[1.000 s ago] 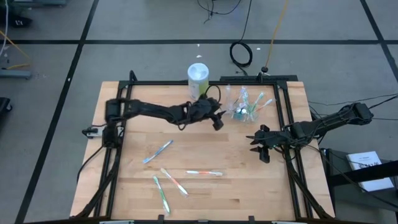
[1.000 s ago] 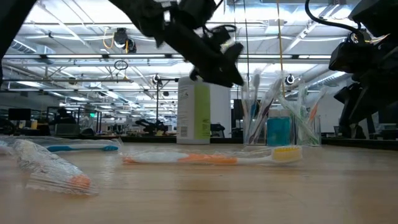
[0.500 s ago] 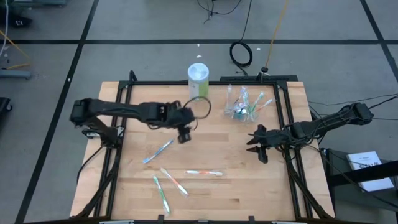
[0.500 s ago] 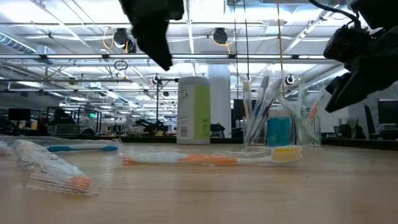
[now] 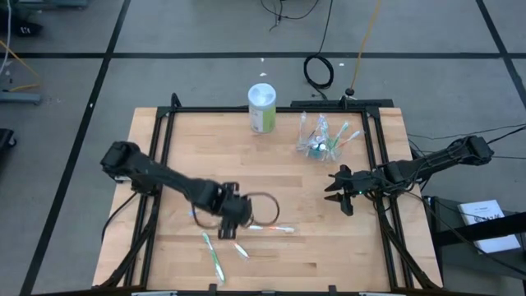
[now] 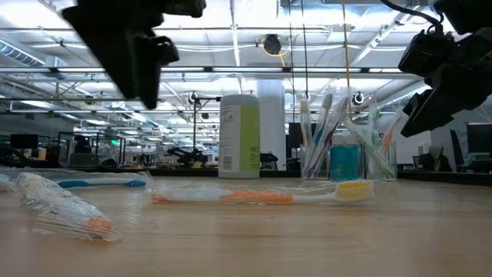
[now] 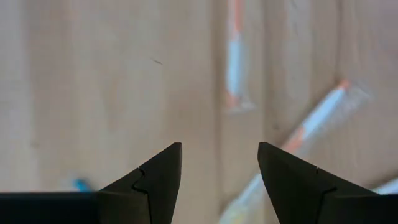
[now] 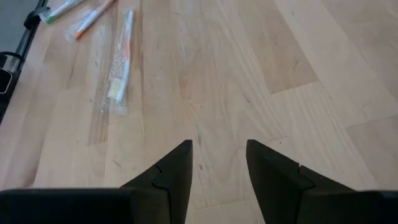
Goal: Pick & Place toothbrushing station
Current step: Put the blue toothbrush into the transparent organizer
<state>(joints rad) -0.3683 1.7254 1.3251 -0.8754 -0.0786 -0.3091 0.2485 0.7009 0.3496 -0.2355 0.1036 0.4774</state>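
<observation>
A small clear cup (image 5: 320,141) holding several toothbrushes and a teal tube stands upright at the far right of the table; it also shows in the low view (image 6: 346,158). Loose wrapped toothbrushes lie flat near the front: an orange one (image 5: 268,228), a green one (image 5: 213,256), and another orange one (image 5: 241,250) partly under my left arm. My left gripper (image 5: 228,222) is open and empty above them; its wrist view (image 7: 219,149) shows two orange brushes (image 7: 235,62) (image 7: 317,118) below. My right gripper (image 5: 335,191) is open and empty at the right, above bare wood (image 8: 219,146).
A tall white-and-green canister (image 5: 262,107) stands at the far edge, left of the cup. A black metal frame (image 5: 246,109) runs around the table's far and side edges. A blue toothbrush (image 6: 100,183) lies at the left in the low view. Bare wood lies mid-table.
My left gripper has swung from beside the cup and canister at the far side toward the table's near edge and somewhat left, ending above the loose toothbrushes. The cup and the toothbrushes have stayed where they were.
</observation>
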